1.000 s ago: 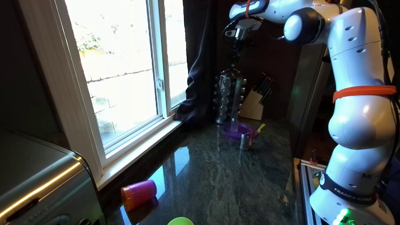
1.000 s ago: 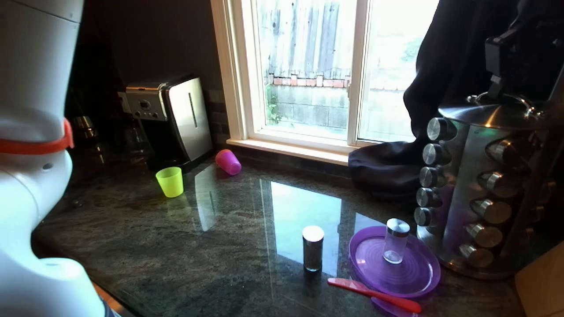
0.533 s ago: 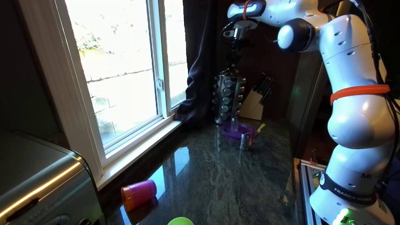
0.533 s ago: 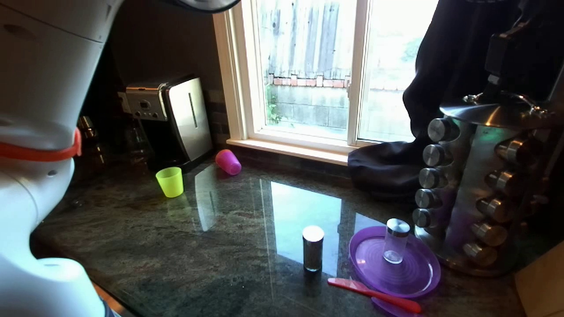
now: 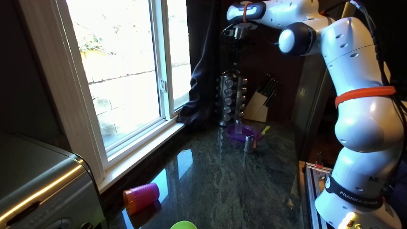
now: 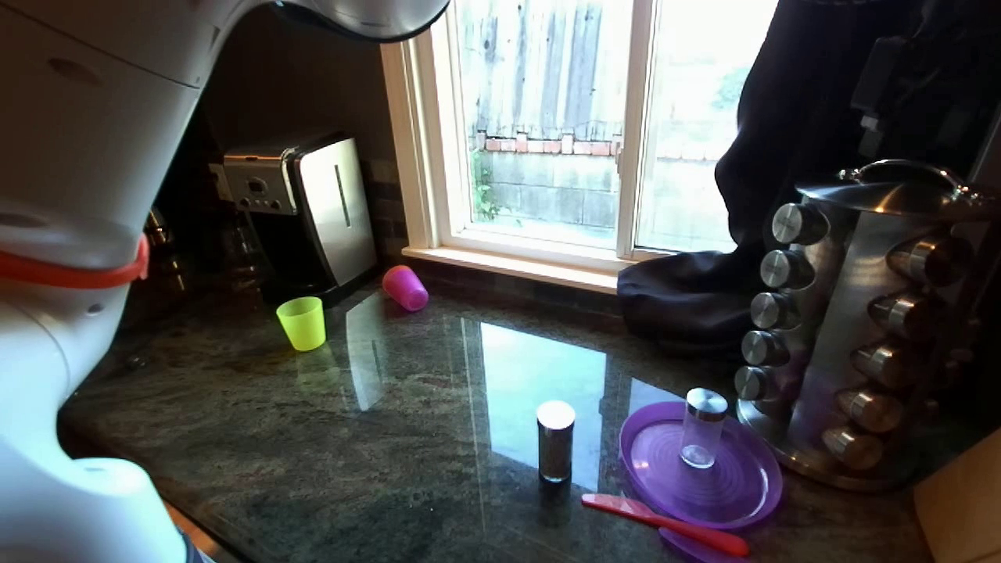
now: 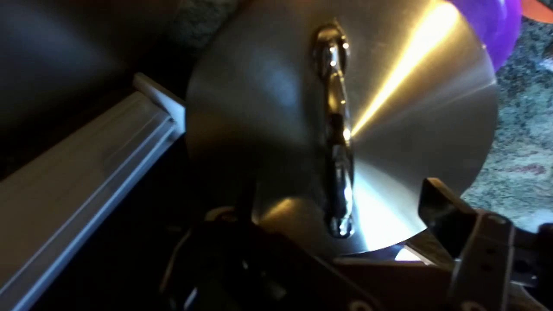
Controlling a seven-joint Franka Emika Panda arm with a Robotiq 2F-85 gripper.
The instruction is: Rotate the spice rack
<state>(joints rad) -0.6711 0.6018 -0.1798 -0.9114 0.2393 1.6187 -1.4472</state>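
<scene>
The spice rack (image 6: 829, 344) stands upright at the counter's far end, a steel tower with columns of lidded jars, seen in both exterior views. From above, the wrist view shows its round steel lid (image 7: 259, 99) and the arched chrome handle (image 7: 337, 103). My gripper (image 7: 341, 196) is over the lid's edge with fingers spread wide; the right finger (image 7: 449, 216) shows clearly, while the left one is lost in shadow. The handle's near end lies in the gap, touching neither finger as far as I can see. In an exterior view the dark gripper (image 5: 234, 65) is directly above the rack.
Beside the rack sits a purple plate (image 6: 653, 461) bearing a clear jar (image 6: 702, 438). A shaker (image 6: 555, 450) and red knife (image 6: 665, 524) lie close by. The knife block (image 5: 256, 108), dark curtain (image 6: 680, 305) and window sill (image 7: 86, 181) border the rack.
The gripper has opened wide, and the arm has shifted only slightly. The rack's jar columns have turned a little.
</scene>
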